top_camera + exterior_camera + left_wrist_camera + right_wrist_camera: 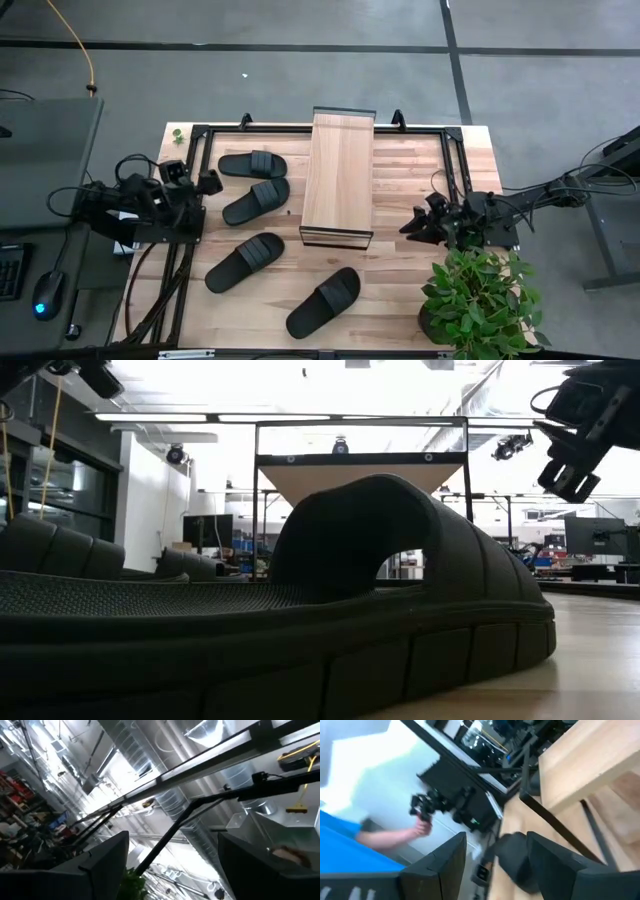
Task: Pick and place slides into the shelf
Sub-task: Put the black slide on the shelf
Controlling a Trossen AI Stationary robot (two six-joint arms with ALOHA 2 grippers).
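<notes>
The left gripper [212,183] is held left of the shelf [338,178], just beside the upper two slides [253,164], its fingers [107,857] parted and empty, probably so that a slide can be taken next. All four slides lie on the table [400,270], left of and before the shelf, none placed yet. The right gripper [412,224], also parted and empty, is kept right of the shelf, apparently waiting.

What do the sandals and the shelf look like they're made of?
The sandals look like matte black foam or rubber, judging by the dull surface and the ribbed straps. The shelf looks like light wood with visible grain on a thin black frame, probably metal.
</notes>
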